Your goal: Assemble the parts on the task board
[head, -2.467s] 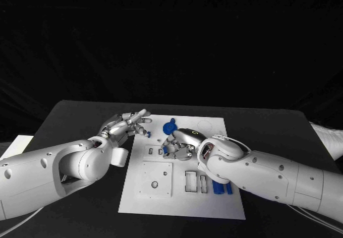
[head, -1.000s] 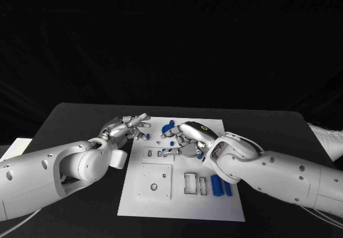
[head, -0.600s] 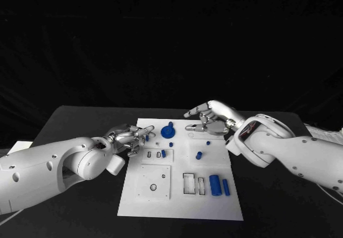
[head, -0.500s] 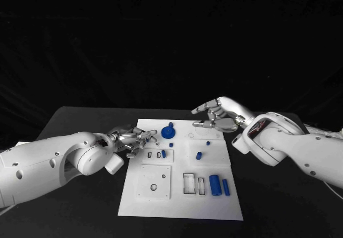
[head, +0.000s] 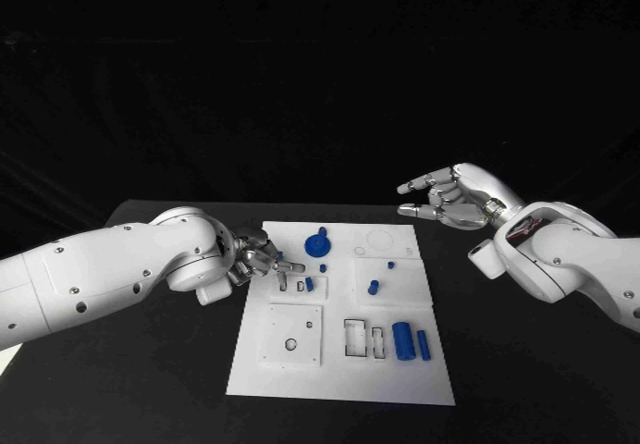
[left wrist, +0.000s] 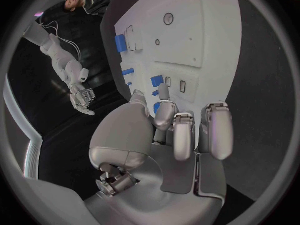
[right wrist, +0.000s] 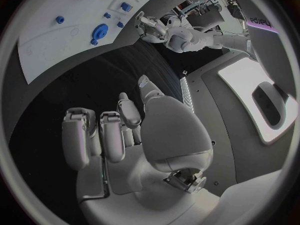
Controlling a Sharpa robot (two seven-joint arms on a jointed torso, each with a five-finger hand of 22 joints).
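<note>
**Board with loose parts, both hands empty**

Board [head: 340, 365] — white plate, lay flat mid-table [head: 160, 388]; recessed slots and holes across its surface. Parts, blue: a round disc [head: 317, 245] with a small peg near the far edge; a short stub [head: 374, 288] and a smaller one [head: 389, 265] right of centre; a thick cylinder [head: 403, 343] and a thin rod [head: 424, 346] lay side by side near the right edge, just beside the rectangular slots [head: 365, 339]; one small piece [head: 310, 284] sat by the left hand's fingertips.

Left hand [head: 256, 260] — at the board's left edge, low over it; fingers loosely curled and apart, nothing held; they did not touch the board.

Right hand [head: 453, 199] — raised well clear, beyond the board's far right corner; fingers bent and spread, thumb near the forefinger, nothing between them.
</note>
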